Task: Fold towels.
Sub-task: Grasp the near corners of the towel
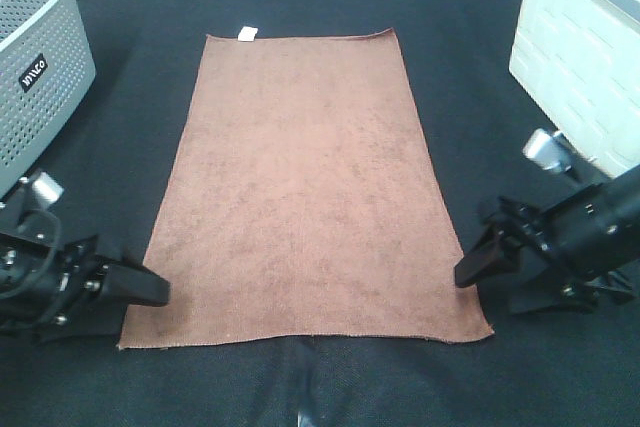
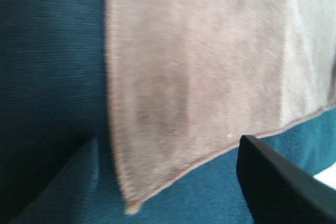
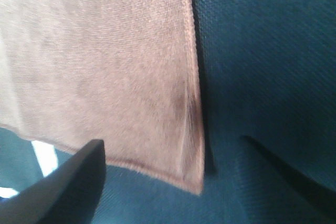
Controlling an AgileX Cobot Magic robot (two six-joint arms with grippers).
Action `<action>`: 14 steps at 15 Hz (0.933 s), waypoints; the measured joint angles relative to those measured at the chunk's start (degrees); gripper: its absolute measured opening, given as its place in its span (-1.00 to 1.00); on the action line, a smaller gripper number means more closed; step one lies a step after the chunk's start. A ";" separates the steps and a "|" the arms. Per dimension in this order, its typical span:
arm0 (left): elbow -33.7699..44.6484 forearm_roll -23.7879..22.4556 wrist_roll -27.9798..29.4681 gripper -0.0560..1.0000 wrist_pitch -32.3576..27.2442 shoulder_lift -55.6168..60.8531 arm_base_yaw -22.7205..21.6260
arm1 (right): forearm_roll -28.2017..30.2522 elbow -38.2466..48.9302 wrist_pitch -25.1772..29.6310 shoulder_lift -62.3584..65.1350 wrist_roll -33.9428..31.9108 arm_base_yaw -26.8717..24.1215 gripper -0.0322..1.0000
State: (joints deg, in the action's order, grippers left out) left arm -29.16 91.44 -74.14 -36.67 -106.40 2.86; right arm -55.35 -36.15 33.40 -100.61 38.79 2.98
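Lying flat and fully spread on the dark worktop [image 1: 470, 7], the reddish-brown towel [image 1: 305, 187] runs lengthwise away from the robot, with its white tag [image 1: 248, 33] at the far edge. The left tool [image 1: 135, 302] and right tool [image 1: 500, 282] flank the two near corners, each with jaws spread wide and holding nothing. Each wrist view shows one near corner framed between the open jaws.

Risk, as judged: the cloth lies tight on a textured cover. A jaw that comes down too shallow may slide over the hem and close on air. One that digs too deep may pinch the cover along with the towel. Uneven grasps at the two corners would skew the fold and leave the edges misaligned. The left wrist view is blurred, so whether a jaw touches the hem cannot be told.

A grey perforated basket [image 1: 40, 67] stands at the far left and a white brick-patterned box [image 1: 575, 77] at the far right. Both are well apart from the towel, and nothing lies across the fold path.
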 joint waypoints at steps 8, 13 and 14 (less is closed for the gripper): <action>-2.86 4.35 -2.01 -0.14 0.80 -4.24 5.21 | -7.51 -2.58 -1.49 -7.28 3.90 5.10 -0.07; -2.92 4.35 -2.52 -0.89 1.95 -5.33 5.21 | -6.76 -2.92 -3.21 -8.31 3.67 5.16 -0.94; -2.92 4.18 -2.64 -0.89 1.95 -5.16 5.21 | -6.53 -2.92 -3.04 -8.08 3.21 5.16 -0.94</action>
State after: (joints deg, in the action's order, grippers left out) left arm -32.09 95.63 -76.78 -34.72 -111.55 8.08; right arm -61.88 -39.08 30.37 -108.69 42.00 8.14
